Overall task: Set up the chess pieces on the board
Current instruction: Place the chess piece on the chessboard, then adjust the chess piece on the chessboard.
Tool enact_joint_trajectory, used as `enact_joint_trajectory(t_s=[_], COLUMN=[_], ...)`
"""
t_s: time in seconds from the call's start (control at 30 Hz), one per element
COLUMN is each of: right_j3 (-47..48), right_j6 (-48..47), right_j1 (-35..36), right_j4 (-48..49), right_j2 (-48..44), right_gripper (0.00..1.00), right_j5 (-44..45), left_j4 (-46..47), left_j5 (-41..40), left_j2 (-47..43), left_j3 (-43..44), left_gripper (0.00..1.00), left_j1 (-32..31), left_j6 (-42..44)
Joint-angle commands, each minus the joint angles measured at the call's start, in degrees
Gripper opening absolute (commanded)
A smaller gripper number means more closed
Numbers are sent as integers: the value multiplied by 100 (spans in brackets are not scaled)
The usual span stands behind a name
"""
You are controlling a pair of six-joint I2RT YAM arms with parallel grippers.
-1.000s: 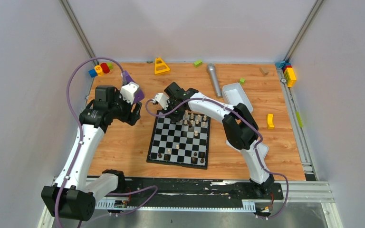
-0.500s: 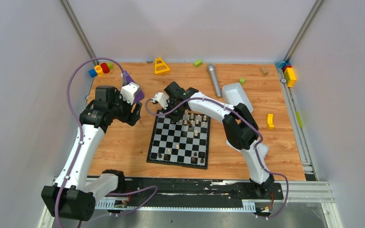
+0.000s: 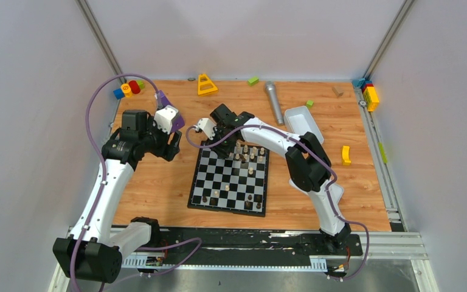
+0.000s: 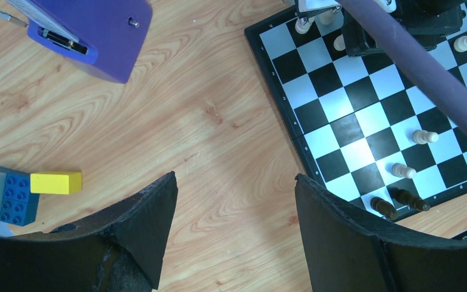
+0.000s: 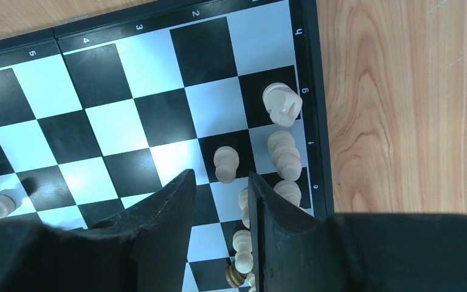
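Right fingers just parted a bit, nothing clamped; cream turned pawn stands on checkered black-white board nr edge. Prob light, tippy, slick: pinch mid-stem. Left fingers wide apart, empty.

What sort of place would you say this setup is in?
Probably a robotics lab test cell: white panels on aluminium rails enclose a wood-grain table, the left arm and right arm are bolted at its near edge, and toy blocks lie around a chessboard.
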Motion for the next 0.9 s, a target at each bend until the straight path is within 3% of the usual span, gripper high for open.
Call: enact_joint_trajectory(t_s=[0.0, 0.3, 0.87], right_j3=[61, -261, -370], right_j6=[60, 11, -117], right_j1=[-6, -11, -50], right_j4=[-2, -13, 2], right_j2=[-563, -933, -697], right_gripper=[38, 36, 36], right_j5=[8, 216, 469], left_j4=[73, 81, 72], left_j5=[98, 123, 117], left_j2=[-94, -91, -67], left_j3=[15, 10, 22], left_gripper=[79, 79, 79], left_j1=[44, 43, 35], left_j6=[38, 38, 41])
